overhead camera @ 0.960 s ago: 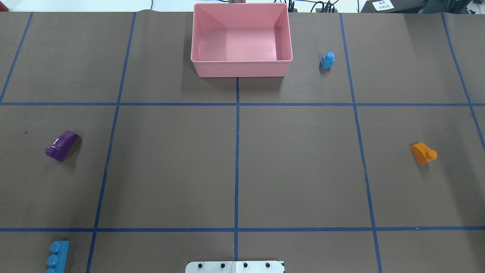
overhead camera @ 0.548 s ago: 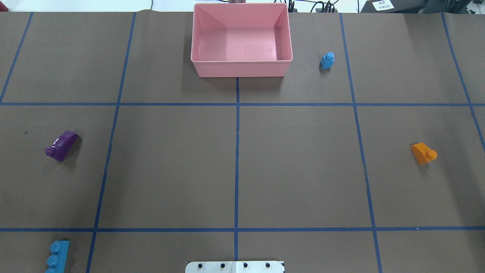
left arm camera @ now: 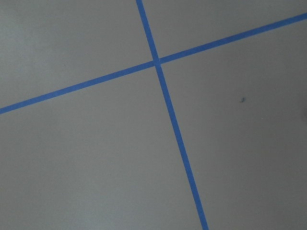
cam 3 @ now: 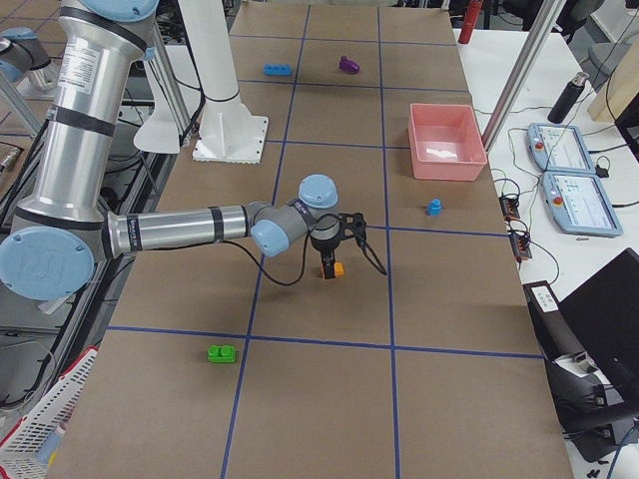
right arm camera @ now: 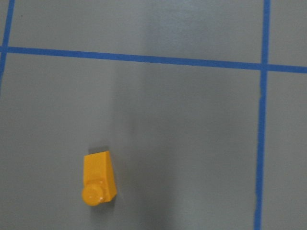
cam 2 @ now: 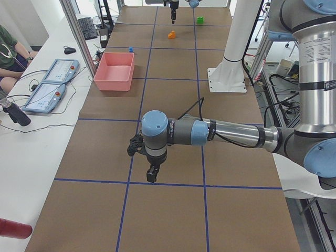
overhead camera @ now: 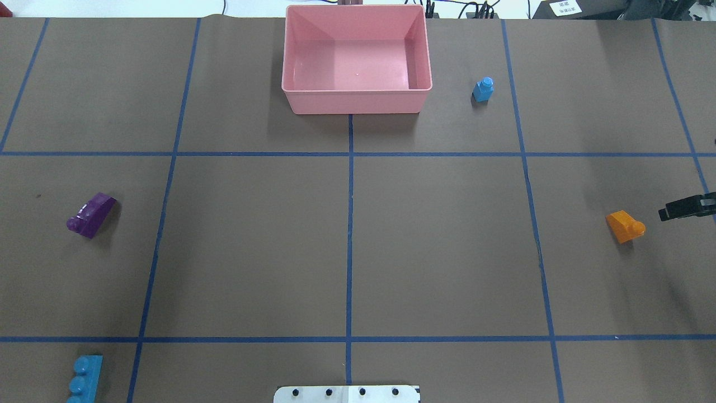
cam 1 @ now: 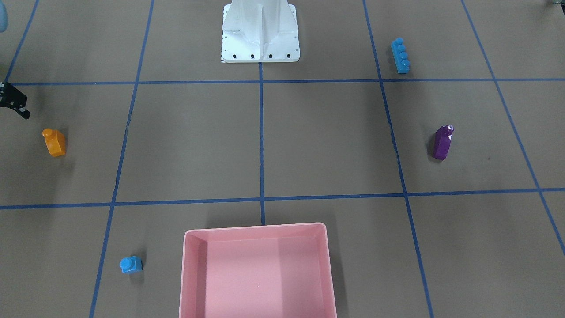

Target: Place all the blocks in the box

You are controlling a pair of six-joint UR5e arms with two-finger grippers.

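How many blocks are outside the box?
5, none in the box: orange block near the right end effector; small blue block beside the box; purple block left; long blue block near the robot base, left; green block at the right end of the table.

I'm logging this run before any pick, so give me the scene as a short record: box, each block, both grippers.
box: pink, empty, far edge of table
orange block: on table, robot's right
small blue block: on table, right of box
purple block: on table, robot's left
long blue block: near robot, left side
green block: on table, far right end
right gripper: beside orange block, not holding it; state unclear
left gripper: above bare table, left end; state unclear
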